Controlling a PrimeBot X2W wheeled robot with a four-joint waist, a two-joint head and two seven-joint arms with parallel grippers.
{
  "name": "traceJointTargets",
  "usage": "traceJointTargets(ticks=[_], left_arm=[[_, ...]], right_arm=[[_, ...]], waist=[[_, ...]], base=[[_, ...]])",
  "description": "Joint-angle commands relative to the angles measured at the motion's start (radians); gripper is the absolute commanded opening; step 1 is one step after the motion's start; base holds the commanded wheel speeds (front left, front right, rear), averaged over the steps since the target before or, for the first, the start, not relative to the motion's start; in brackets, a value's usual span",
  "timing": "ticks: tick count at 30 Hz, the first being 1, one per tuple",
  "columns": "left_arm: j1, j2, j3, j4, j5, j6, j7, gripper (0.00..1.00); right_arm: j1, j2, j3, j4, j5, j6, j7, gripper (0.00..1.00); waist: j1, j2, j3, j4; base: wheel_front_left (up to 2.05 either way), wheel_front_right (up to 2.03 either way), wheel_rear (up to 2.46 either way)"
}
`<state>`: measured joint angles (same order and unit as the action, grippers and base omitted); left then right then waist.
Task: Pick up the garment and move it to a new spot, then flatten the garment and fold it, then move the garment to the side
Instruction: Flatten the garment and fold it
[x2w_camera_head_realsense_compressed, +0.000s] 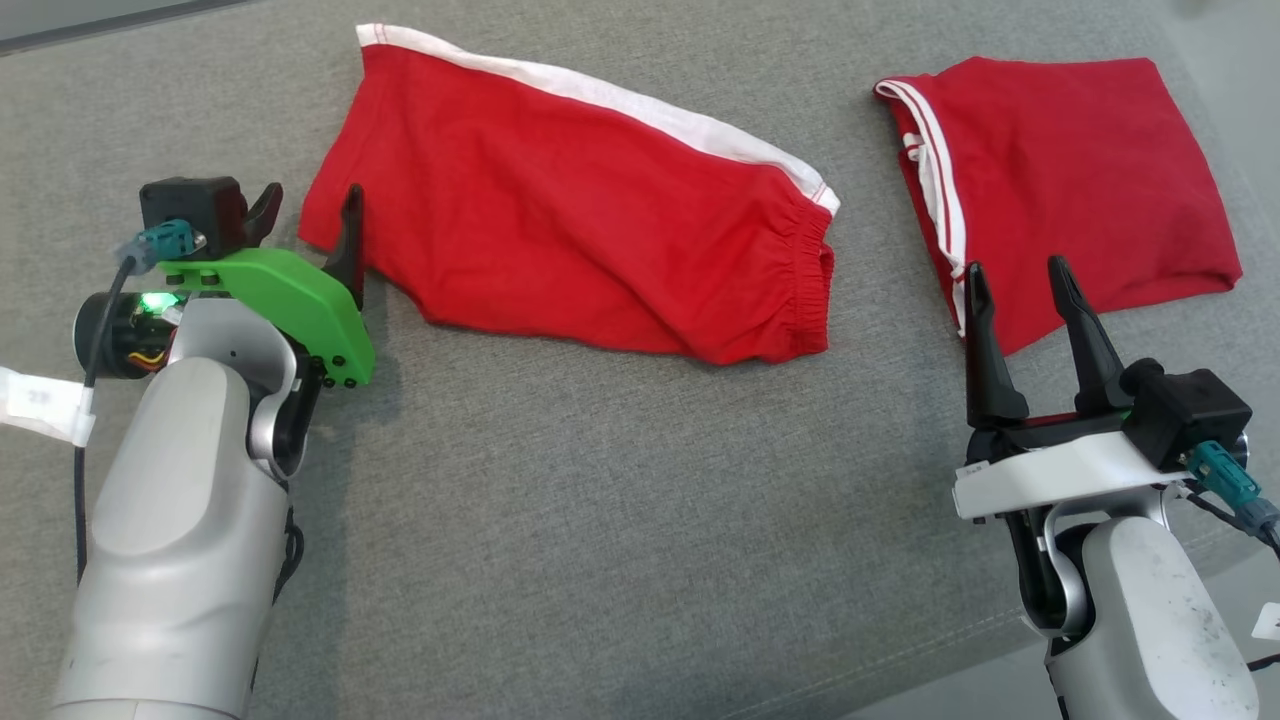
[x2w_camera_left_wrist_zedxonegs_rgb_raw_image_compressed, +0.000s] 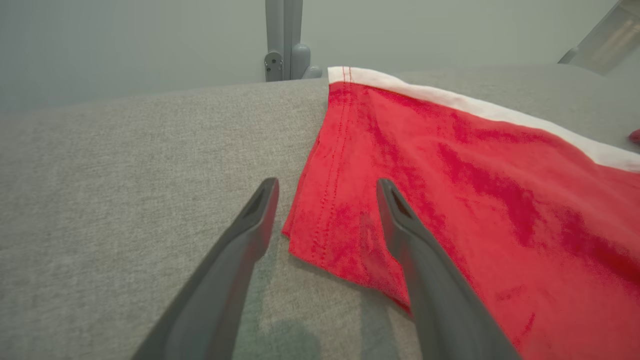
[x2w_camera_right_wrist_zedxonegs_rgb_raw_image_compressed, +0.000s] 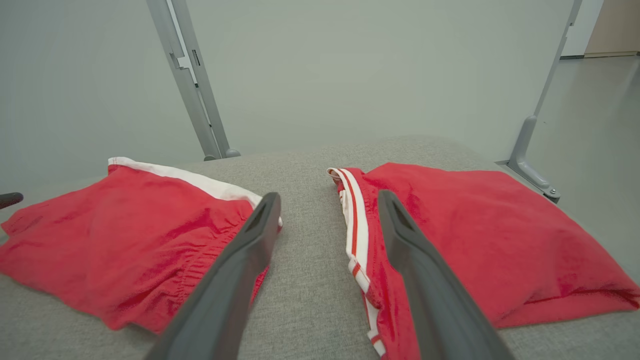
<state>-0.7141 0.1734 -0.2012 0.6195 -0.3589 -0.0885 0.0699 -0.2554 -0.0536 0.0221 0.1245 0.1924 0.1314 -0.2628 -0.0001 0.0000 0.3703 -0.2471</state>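
Note:
A red garment (x2w_camera_head_realsense_compressed: 570, 220) with a white side band and a gathered waistband lies spread on the grey cushion in the middle of the head view. My left gripper (x2w_camera_head_realsense_compressed: 310, 200) stands open at its left corner; in the left wrist view the gripper (x2w_camera_left_wrist_zedxonegs_rgb_raw_image_compressed: 325, 185) straddles the hemmed corner of the garment (x2w_camera_left_wrist_zedxonegs_rgb_raw_image_compressed: 450, 200), the right finger over the cloth. A second red garment (x2w_camera_head_realsense_compressed: 1080, 180), folded, with white stripes, lies at the right. My right gripper (x2w_camera_head_realsense_compressed: 1017, 268) is open over its near left edge, and again in the right wrist view (x2w_camera_right_wrist_zedxonegs_rgb_raw_image_compressed: 327, 197), beside the striped edge (x2w_camera_right_wrist_zedxonegs_rgb_raw_image_compressed: 357, 235).
The grey fabric surface (x2w_camera_head_realsense_compressed: 600, 500) stretches wide in front of both garments. Its right edge (x2w_camera_head_realsense_compressed: 1230, 160) drops off close behind the folded garment. Grey metal posts (x2w_camera_right_wrist_zedxonegs_rgb_raw_image_compressed: 192, 80) stand beyond the far edge, before a pale wall.

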Motion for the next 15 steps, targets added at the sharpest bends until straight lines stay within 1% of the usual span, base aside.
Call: traceJointTargets(ticks=[1, 3, 7, 10, 11, 12, 15], left_arm=[[-0.030, 0.014, 0.002, 0.054, -0.011, -0.010, 0.009, 1.00], [-0.062, 0.026, -0.001, 0.142, -0.028, -0.020, 0.010, 1.00], [-0.090, 0.024, -0.002, 0.250, -0.055, -0.030, 0.017, 1.00], [-0.098, 0.021, -0.006, 0.291, -0.062, -0.035, 0.011, 1.00], [-0.102, 0.018, -0.010, 0.308, -0.071, -0.036, 0.008, 0.32], [-0.104, 0.015, -0.013, 0.327, -0.080, -0.037, 0.011, 0.00], [-0.107, 0.004, -0.025, 0.360, -0.108, -0.041, 0.000, 0.00]], right_arm=[[-0.008, -0.001, 0.000, 0.003, 0.014, -0.001, -0.004, 1.00], [-0.004, 0.000, 0.000, 0.008, 0.021, -0.002, -0.004, 1.00], [-0.009, 0.000, 0.003, 0.012, 0.024, -0.002, -0.004, 1.00], [-0.014, 0.001, 0.007, 0.015, 0.027, -0.002, -0.004, 1.00], [-0.016, 0.001, 0.010, 0.015, 0.028, -0.002, -0.004, 1.00], [-0.018, 0.001, 0.012, 0.015, 0.031, -0.002, -0.004, 1.00], [-0.016, 0.001, 0.013, 0.019, 0.038, -0.002, -0.004, 1.00]], waist=[[0.0001, 0.0000, 0.023, -0.031], [0.0001, 0.0000, 0.030, -0.040], [0.0001, 0.0000, 0.034, -0.048], [0.0001, 0.0000, 0.032, -0.052], [0.0001, 0.0000, 0.031, -0.053], [0.0001, 0.0000, 0.029, -0.054], [0.0001, 0.0000, 0.024, -0.054]], base=[[0.00, 0.00, 0.00], [0.00, 0.00, 0.00], [0.00, 0.00, 0.00], [0.00, 0.00, 0.00], [0.00, 0.00, 0.00], [0.00, 0.00, 0.00], [0.00, 0.00, 0.00]])
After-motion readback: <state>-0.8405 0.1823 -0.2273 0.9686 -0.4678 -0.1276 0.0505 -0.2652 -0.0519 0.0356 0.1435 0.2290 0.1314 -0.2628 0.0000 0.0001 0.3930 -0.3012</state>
